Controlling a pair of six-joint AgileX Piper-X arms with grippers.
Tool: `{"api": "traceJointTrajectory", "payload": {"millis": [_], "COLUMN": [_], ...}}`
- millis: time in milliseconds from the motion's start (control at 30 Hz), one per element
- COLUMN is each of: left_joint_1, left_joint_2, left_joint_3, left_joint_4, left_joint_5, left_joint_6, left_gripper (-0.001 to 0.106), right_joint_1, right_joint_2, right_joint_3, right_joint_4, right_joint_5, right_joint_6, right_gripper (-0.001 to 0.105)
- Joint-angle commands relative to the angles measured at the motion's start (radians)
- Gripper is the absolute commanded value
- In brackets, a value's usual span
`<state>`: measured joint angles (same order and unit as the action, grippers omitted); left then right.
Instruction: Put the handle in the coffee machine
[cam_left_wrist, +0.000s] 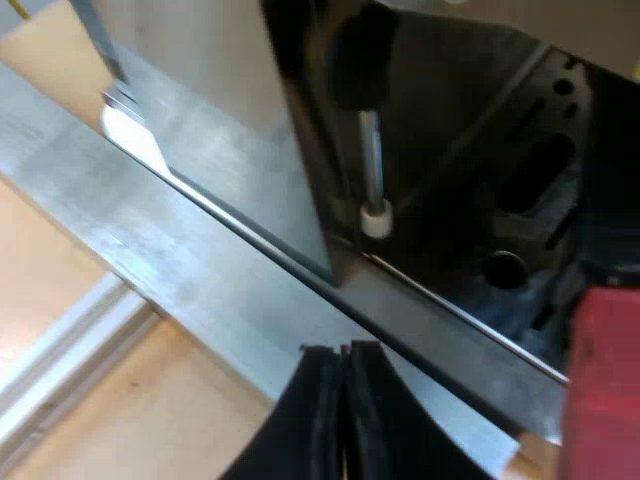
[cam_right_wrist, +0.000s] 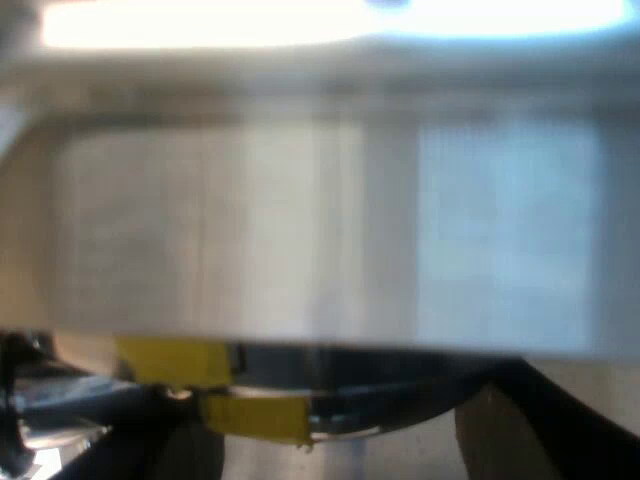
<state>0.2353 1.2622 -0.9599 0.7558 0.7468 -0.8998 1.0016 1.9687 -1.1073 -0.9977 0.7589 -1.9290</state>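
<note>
My left gripper (cam_left_wrist: 341, 354), fingers pressed together and empty, hovers at the espresso machine (cam_left_wrist: 220, 170) front, near the handle's red end (cam_left_wrist: 605, 385).

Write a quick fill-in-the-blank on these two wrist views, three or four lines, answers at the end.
1. The left gripper is ____, with nothing between its fingers.
2. The handle's end near the espresso machine is coloured ____.
3. The thin metal rod at the machine's front ends in a ____ tip.
4. In the right wrist view, the tape strips are ____.
Missing words: shut; red; white; yellow.
</note>
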Motion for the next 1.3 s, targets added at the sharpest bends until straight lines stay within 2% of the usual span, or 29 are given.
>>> {"api": "traceJointTrajectory", "payload": {"millis": [33, 167, 400, 600, 767, 900, 1000, 1167, 1300], "left_joint_1": [0.001, -0.015, -0.098, -0.175, -0.183, -0.189, -0.198, -0.255, -0.3], "left_joint_2": [-0.007, -0.007, -0.007, -0.007, -0.007, -0.007, -0.007, -0.007, -0.007], "left_joint_3": [-0.018, -0.023, -0.023, -0.023, -0.023, -0.023, -0.023, -0.023, -0.023], "left_joint_4": [0.06, 0.144, 0.233, 0.3, 0.365, 0.396, 0.423, 0.462, 0.463], "left_joint_5": [0.005, 0.014, 0.016, 0.02, 0.1, 0.108, 0.144, 0.175, 0.175], "left_joint_6": [0.016, 0.072, 0.093, 0.092, 0.089, 0.089, 0.089, 0.085, 0.076], "left_gripper": [0.001, 0.001, 0.001, 0.001, 0.001, 0.001, 0.001, 0.001, 0.001], "right_joint_1": [-0.001, -0.001, -0.001, -0.001, -0.001, -0.001, -0.001, -0.001, 0.002], "right_joint_2": [-0.009, -0.009, -0.009, -0.009, -0.009, -0.009, -0.009, -0.009, -0.009], "right_joint_3": [-0.01, -0.01, -0.01, -0.01, -0.01, -0.01, -0.01, -0.01, -0.01], "right_joint_4": [-0.067, -0.076, -0.085, -0.103, -0.115, -0.118, -0.12, -0.121, -0.121], "right_joint_5": [-0.008, -0.008, -0.008, -0.008, -0.008, -0.008, -0.008, -0.008, -0.005], "right_joint_6": [-0.006, -0.013, -0.013, -0.072, -0.076, -0.076, -0.076, -0.08, -0.094], "right_gripper": [0.054, 0.054, 0.054, 0.054, 0.054, 0.054, 0.054, 0.054, 0.054]}}
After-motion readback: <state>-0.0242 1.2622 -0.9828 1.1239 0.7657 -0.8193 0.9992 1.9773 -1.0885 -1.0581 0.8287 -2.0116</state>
